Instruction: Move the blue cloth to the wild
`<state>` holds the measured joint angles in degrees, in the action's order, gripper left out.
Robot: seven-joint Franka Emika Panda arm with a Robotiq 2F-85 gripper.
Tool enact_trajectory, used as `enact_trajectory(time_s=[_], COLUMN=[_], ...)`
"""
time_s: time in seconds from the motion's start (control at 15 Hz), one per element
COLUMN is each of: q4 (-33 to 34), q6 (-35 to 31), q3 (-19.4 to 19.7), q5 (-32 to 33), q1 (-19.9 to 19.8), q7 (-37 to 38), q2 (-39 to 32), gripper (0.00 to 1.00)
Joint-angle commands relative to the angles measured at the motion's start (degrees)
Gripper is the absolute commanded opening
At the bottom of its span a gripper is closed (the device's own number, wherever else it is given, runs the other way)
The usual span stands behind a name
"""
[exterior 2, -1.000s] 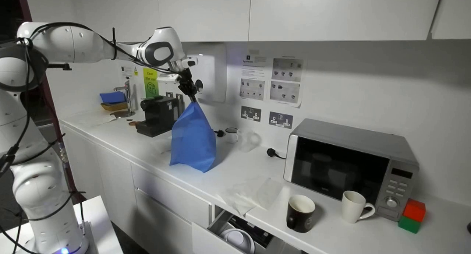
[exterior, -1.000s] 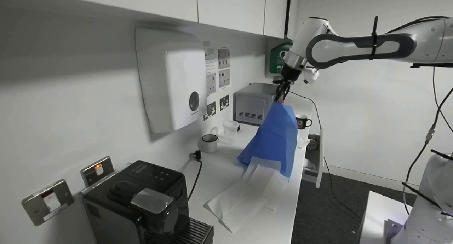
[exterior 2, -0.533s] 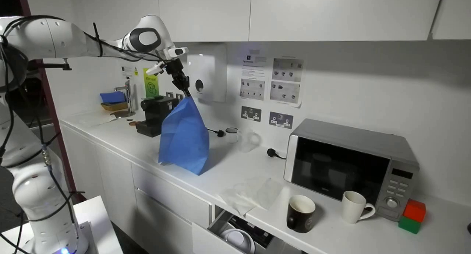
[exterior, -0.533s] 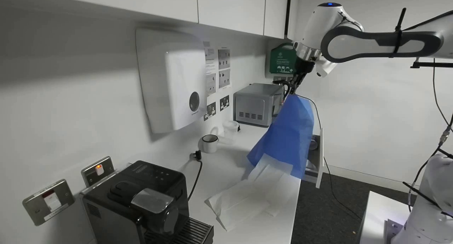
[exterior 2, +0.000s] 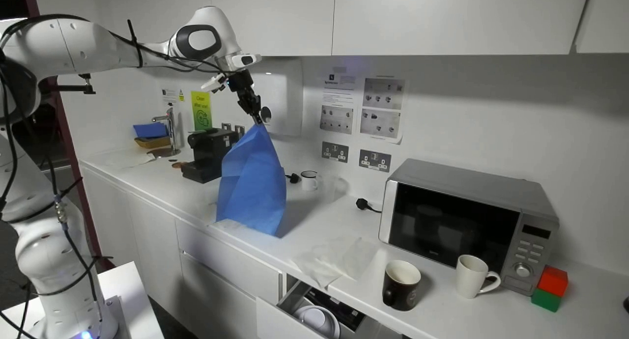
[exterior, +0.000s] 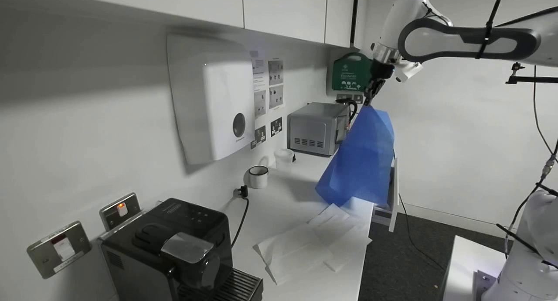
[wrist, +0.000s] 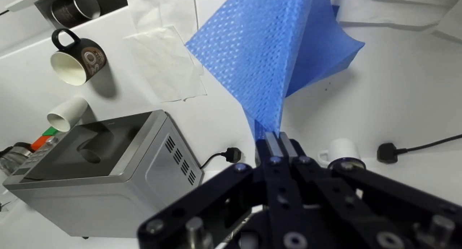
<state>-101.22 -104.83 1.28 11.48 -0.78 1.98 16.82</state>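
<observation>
The blue cloth hangs from my gripper, pinched at its top corner. It drapes down over the counter near its front edge. In an exterior view the cloth hangs in front of the coffee machine. Whether its lower edge touches the counter I cannot tell. In the wrist view the fingertips are shut on the cloth's tip, and the cloth spreads away from them.
White crinkled sheets lie on the counter below the cloth. More sheets lie by an open drawer. A coffee machine, microwave, black mug and white mug stand on the counter. Cabinets hang above.
My gripper has risen with the cloth and moved out from the wall toward the counter's front edge. The white sheet's end that overlapped the cloth's bottom now lies lower on the counter.
</observation>
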Motion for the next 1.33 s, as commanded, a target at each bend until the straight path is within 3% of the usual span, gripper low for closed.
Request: enact_trajectory(time_s=[0.0,0.27,0.8,0.87,0.93,1.07,1.27], q4=[9.6,14.4,20.3,7.8,7.4,3.8,-0.4], q6=[3.9,5.4,9.9,0.6,-0.6,-4.1,-7.5], q3=[3.2,5.4,5.8,3.9,3.8,2.5,1.3], q5=[-5.9,-13.2,-20.7,-17.5,-17.4,-17.2,-17.7], q1=[-0.7,-0.9,-1.7,0.3,0.3,0.1,0.3], q7=[-6.1,-10.3,-13.0,-10.5,-10.7,-10.7,-10.9], q2=[-5.3,-8.5,-12.4,-8.2,-8.8,-9.2,-9.5], gripper=[0.00,0.00,0.00,0.00,0.26,0.35,0.57])
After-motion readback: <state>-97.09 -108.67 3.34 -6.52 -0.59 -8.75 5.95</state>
